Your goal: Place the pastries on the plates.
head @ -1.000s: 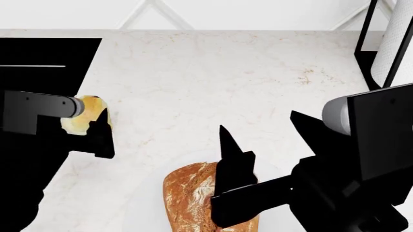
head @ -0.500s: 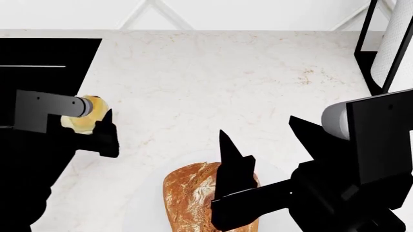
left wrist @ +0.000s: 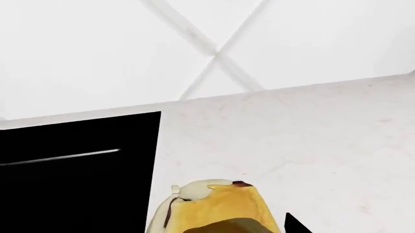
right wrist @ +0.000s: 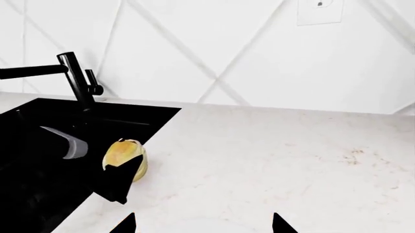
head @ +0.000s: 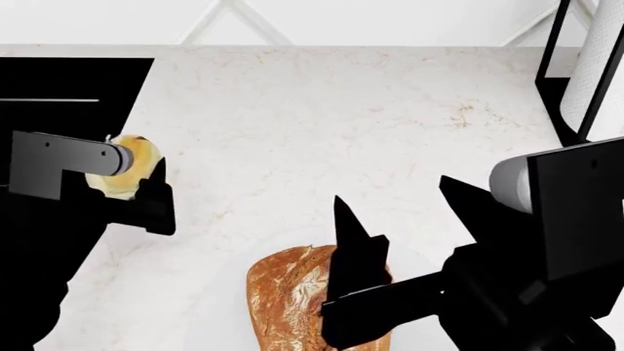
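Bright, even, flat simulator lighting; no glare, shadows barely visible. All views sharp, no blur or edge distortion. Black sink [right wrist: 58, 145] and arms render featureless.

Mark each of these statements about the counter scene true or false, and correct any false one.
1. The left gripper holds the small bun. True.
2. The loaf sits inside the black sink. False: it lies on the marble counter, by the right gripper.
3. The right gripper's jaws are clamped on the loaf. False: they stand open above it.
4. A paper towel roll stands at the counter's far right. True.
5. A black faucet rises behind the sink. True.
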Tool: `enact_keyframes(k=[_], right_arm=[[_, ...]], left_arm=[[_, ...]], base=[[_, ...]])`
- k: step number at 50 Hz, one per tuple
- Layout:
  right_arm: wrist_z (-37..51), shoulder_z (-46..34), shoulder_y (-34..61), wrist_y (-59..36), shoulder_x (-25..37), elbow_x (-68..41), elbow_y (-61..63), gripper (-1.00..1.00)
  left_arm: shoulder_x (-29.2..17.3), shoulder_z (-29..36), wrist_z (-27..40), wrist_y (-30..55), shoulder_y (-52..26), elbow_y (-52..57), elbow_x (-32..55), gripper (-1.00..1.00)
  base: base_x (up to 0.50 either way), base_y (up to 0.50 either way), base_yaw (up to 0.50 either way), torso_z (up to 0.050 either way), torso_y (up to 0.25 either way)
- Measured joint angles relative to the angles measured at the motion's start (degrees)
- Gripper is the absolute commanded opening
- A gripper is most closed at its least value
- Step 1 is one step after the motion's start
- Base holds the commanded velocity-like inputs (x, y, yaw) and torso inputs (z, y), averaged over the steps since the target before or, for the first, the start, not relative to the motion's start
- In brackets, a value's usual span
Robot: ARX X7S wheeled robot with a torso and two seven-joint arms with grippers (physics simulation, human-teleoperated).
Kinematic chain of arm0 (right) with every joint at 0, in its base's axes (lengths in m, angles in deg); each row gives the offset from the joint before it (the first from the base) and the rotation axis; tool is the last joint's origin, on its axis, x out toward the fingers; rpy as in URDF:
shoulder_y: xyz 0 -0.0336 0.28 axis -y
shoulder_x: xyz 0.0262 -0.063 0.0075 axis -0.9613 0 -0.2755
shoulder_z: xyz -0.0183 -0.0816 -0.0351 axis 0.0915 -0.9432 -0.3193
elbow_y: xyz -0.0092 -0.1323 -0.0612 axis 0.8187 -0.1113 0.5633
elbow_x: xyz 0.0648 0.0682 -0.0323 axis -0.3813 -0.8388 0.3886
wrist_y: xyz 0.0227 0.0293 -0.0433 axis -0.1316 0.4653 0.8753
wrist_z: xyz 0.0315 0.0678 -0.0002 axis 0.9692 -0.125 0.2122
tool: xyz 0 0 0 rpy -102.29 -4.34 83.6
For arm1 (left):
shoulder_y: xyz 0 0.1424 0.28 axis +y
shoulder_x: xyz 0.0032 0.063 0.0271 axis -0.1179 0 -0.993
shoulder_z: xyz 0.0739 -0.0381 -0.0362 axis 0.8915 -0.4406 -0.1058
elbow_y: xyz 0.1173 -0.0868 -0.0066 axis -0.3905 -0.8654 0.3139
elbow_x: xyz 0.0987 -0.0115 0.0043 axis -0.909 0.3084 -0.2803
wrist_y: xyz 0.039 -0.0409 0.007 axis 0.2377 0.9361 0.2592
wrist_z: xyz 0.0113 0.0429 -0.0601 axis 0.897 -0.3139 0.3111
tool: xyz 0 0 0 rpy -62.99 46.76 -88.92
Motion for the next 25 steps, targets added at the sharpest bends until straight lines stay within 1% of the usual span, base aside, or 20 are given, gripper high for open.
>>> enact_keyframes(k=[13,25], right_arm=[[-1.53,0.89,-1.03,0.32,0.02,1.79,0.76,1.0],[-5.46,3.35,-2.57,0.68,-0.44,5.18,3.15,1.0]], left_arm=[[-2.23,-1.22,0.36,4.77,0.92,9.37,2.61,-1.0],[-5.87,-4.1,0.6,11.53,2.31,19.66,6.72,-1.0]], base=[[0.0,0.0,0.0,0.0,0.0],[0.0,0.0,0.0,0.0,0.0]])
